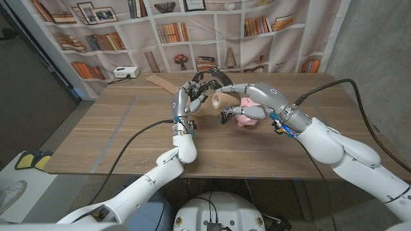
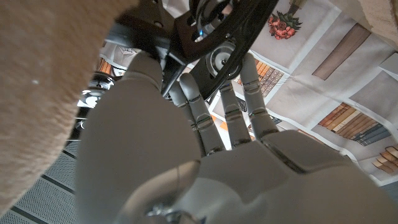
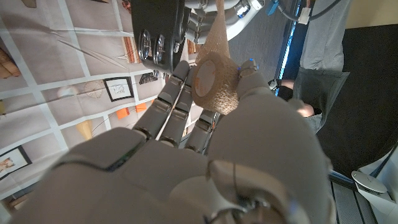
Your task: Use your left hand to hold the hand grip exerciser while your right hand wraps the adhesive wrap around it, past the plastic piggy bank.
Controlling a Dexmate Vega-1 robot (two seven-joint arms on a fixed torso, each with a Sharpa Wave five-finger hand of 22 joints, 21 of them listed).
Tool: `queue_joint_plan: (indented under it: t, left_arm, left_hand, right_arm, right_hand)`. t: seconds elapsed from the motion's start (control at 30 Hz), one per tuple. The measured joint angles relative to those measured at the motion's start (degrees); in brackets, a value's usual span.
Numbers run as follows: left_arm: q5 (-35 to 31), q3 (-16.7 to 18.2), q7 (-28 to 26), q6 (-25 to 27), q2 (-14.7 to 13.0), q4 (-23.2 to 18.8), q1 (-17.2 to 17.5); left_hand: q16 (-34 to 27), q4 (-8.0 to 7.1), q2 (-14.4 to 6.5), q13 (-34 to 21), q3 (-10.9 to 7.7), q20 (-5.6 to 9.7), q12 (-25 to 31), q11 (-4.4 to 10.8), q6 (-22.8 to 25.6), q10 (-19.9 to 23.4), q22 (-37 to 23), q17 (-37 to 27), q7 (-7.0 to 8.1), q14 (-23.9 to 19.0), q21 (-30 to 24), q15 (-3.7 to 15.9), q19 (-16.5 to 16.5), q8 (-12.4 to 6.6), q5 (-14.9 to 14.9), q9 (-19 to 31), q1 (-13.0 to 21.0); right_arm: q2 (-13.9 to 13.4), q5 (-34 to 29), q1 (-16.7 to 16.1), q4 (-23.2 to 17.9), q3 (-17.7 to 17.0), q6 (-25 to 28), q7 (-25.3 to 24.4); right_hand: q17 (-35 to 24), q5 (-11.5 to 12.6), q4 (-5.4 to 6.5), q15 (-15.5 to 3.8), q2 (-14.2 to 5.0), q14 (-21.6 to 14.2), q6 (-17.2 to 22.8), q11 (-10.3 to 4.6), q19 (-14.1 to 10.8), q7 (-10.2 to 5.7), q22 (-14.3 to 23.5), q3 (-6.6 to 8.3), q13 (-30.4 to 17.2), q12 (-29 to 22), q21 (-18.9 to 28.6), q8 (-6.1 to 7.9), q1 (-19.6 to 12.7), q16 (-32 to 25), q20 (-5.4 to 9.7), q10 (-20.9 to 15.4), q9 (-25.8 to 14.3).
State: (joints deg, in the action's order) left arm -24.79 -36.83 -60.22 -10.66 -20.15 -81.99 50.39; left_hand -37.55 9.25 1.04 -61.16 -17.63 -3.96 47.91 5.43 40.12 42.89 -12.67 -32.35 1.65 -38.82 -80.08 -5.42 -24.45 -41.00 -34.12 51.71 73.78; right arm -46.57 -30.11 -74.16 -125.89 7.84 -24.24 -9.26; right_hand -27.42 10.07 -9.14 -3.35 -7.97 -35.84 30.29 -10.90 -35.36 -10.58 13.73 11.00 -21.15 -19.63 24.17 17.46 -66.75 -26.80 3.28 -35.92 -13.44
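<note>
Bookshelf backdrop point(image 1: 192, 25) (printed), grey floor point(image 1: 38, 122)

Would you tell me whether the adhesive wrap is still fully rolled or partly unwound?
Partly unwound: a tan strip runs from the adhesive wrap, held by the right hand, toward the hand grip exerciser.

The left hand point(image 2: 205, 155) grips the black hand grip exerciser point(image 2: 199, 25) beside tan adhesive wrap point(image 2: 43, 74).

We see a tan, finely woven roll of adhesive wrap point(image 1: 226, 101) beside the black metal hand grip exerciser point(image 1: 207, 82), with a glossy pink plastic piggy bank point(image 1: 246, 118) close by on the brown, streaky-grained wooden table point(image 1: 128, 135). Our pale grey left hand point(image 1: 185, 101) and right hand point(image 1: 255, 102) match the white arm shells, and black cables point(image 1: 131, 138) trail from them. Behind hangs a cream backdrop point(image 1: 122, 38) printed with bookshelves, red and brown book spines and a red flower posy.
</note>
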Motion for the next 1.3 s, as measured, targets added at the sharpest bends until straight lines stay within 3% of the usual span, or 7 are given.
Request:
queue_joint_plan:
  t: [0.67, 1.3]
  left_arm:
    - [-0.39, -1.08, 0.98, -0.64, -0.07, 0.66, -1.07]
    - [-1.27, -0.78, 1.51, -0.23, -1.38, -1.42, -0.74]
  left_hand:
    - [0.0, 0.0, 0.23, 0.16, 0.0, 0.0, 0.11, 0.0, 0.0, 0.0, -0.27, 0.0, 0.0, 0.0, 0.21, 0.0, 0.0, -0.21, 0.0, -0.15, 0.23]
    - [0.0, 0.0, 0.31, 0.04, 0.0, 0.0, 0.12, 0.0, 0.0, 0.0, -0.31, 0.0, 0.0, 0.0, 0.43, 0.0, 0.0, -0.54, 0.0, -0.38, 0.31]
  right_arm:
    - [1.31, -0.74, 3.82, 0.92, -2.97, 1.63, -3.0]
    - [1.59, -0.4, 7.9, 1.56, -4.78, 2.0, -4.41]
  right_hand:
    - [-0.09, 0.12, 0.0, -0.22, 0.0, -0.22, 0.1, 0.3, 0.01, 0.26, -0.01, 0.0, 0.0, -0.09, 0.43, -0.21, 0.0, 0.4, 0.01, -0.3, -0.03]
    - [-0.08, 0.06, 0.0, -0.22, 0.0, -0.22, 0.08, 0.37, 0.52, 0.26, -0.02, 0.0, 0.0, 0.0, 0.84, -0.04, 0.0, 0.84, -0.11, -0.37, 0.01]
